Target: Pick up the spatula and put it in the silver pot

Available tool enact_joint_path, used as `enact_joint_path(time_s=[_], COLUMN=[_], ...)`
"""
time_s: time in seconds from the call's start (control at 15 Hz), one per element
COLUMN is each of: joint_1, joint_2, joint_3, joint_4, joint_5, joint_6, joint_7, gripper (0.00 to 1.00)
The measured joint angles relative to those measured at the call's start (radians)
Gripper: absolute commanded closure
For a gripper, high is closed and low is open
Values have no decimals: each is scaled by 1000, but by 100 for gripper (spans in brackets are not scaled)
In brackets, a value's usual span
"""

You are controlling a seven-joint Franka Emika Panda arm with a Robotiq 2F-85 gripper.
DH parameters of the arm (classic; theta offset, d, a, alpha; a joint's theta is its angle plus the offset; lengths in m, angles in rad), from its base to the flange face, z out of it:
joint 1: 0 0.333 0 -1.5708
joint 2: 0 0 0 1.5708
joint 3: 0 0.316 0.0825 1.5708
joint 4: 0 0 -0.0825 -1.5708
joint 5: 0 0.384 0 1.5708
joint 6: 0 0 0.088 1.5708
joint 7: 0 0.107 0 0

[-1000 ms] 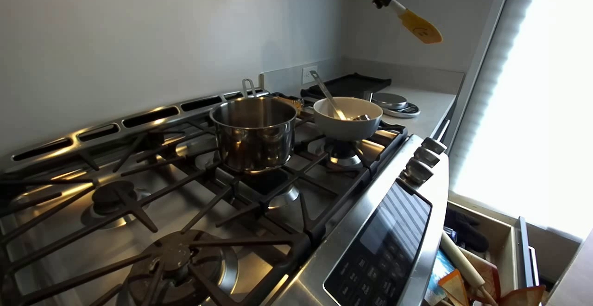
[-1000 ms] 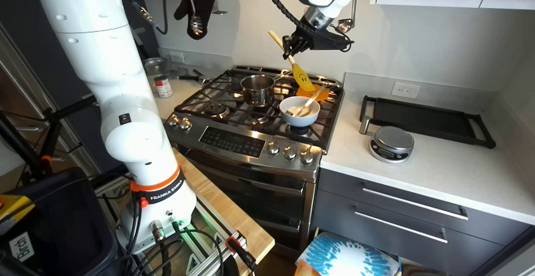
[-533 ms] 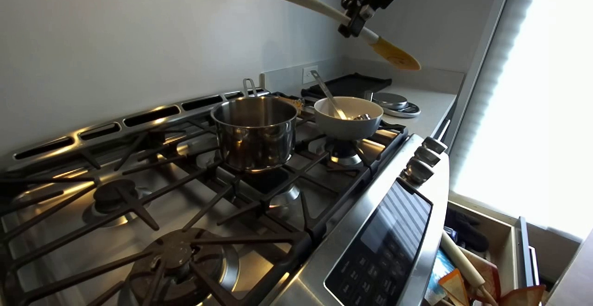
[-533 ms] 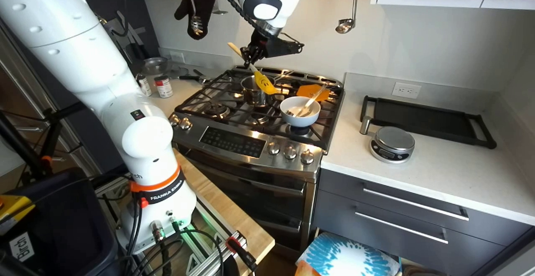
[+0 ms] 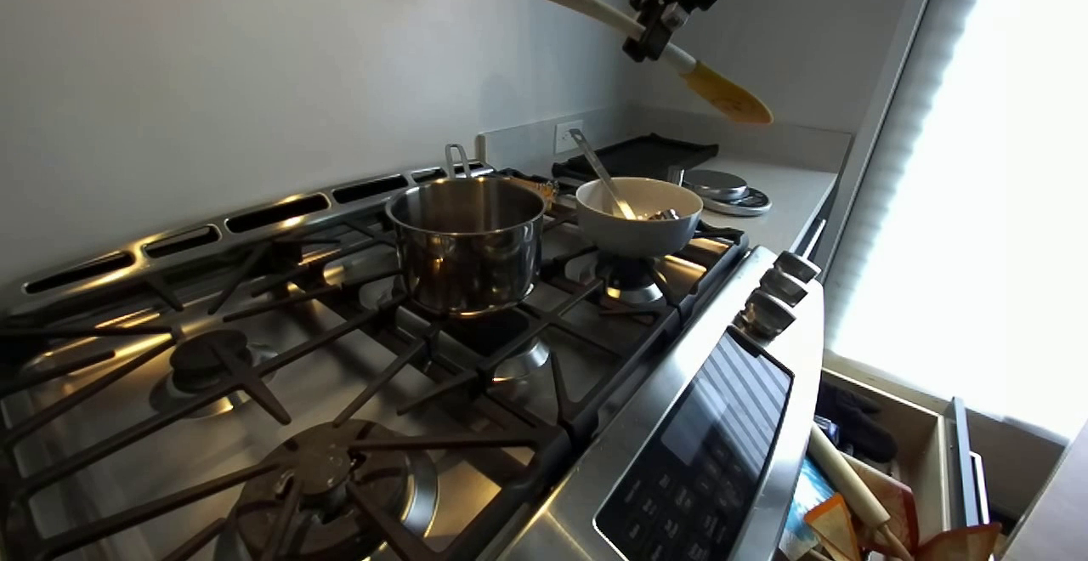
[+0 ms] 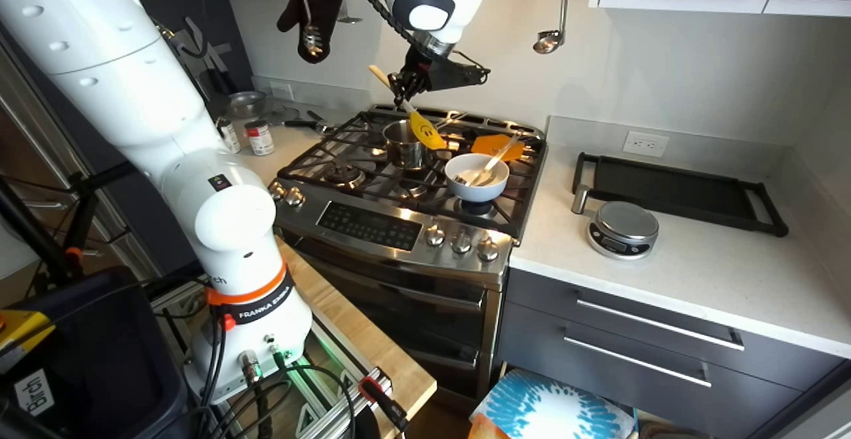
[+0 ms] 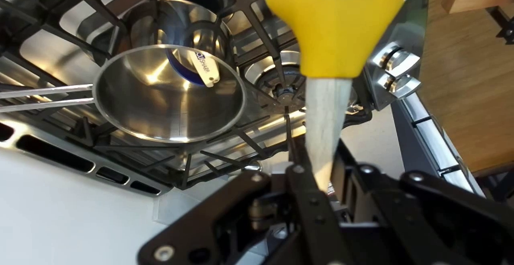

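Observation:
The spatula has a tan wooden handle and a yellow paddle head with a smiley face; it shows in both exterior views (image 5: 727, 95) (image 6: 425, 130) and large in the wrist view (image 7: 335, 28). My gripper (image 5: 648, 42) (image 6: 399, 96) (image 7: 325, 168) is shut on its handle near the head. The spatula is tilted, head low, high above the stove. The silver pot (image 5: 467, 263) (image 6: 402, 153) stands upright on a grate. In the wrist view the pot (image 7: 168, 112) lies below and left of the spatula, with a white and blue tool inside.
A white bowl (image 5: 633, 234) holding a metal-handled utensil stands beside the pot. An orange flat piece (image 6: 498, 147) lies behind it. The pot's looped handle (image 7: 46, 96) sticks out. A ladle (image 6: 548, 40) hangs on the wall. A scale (image 6: 623, 229) sits on the counter.
In an exterior view my gripper has moved left and down toward the pot with the spatula over the past second. In the last half second it shifted only slightly.

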Motion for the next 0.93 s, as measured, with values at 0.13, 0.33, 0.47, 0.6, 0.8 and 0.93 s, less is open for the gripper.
enact_joint_path(time_s=[0.13,0.33,0.47,0.6,0.8,0.93], joint_1=[26,89,130,165,202,216], joint_2=[8,36,61,93,171,229], joint_3=[7,50,86,123,170,192], joint_4=[-7,-13,-5,12,58,91], joint_5=[55,175,256,330,394,415], joint_6=[24,120,196,285,382,430], joint_7=[1,1,0,0,0,-1], gripper=[95,95,95,95,95,95])
